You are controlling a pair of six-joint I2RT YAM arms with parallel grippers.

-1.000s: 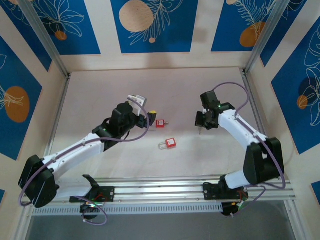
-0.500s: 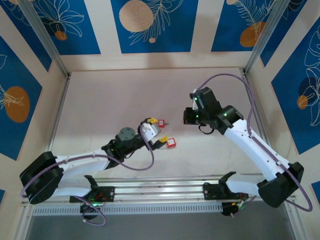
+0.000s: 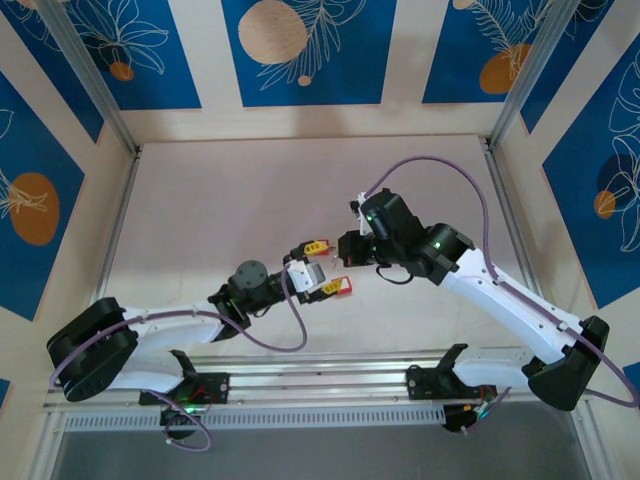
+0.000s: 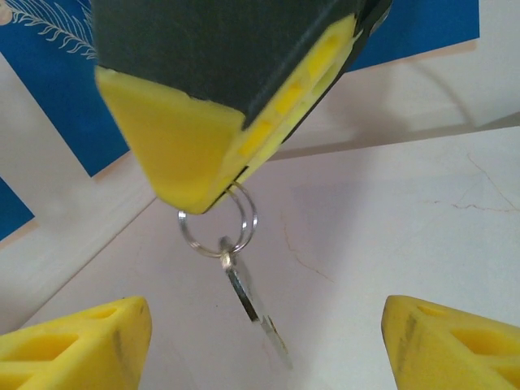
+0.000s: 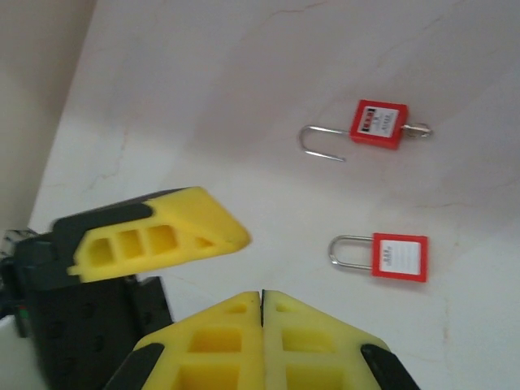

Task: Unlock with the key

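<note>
While the left tool (image 3: 318,281) stands with its fingers (image 4: 81,345) spread wide and grips nothing, the key (image 4: 252,309) dangles in the gap between them, touching neither, as the left wrist view shows. It hangs from a key ring (image 4: 248,236) pinched at the tip of the right tool (image 5: 262,299), whose fingers are pressed together. The key's long axis runs downward with a slight tilt, blade lowest and probably free to swing.

Just right of the left tool, on the table (image 3: 200,200), lies the closed padlock (image 3: 340,287). Its shackle points left toward the left arm and its body end faces right. A second padlock (image 3: 318,246), its shackle sprung open, lies near it, farther back.

By this layout, the blade has to go from hanging to lying along the closed padlock's axis, entering from the right, where the keyway presumably sits. The left arm looks nearer to it.
</note>
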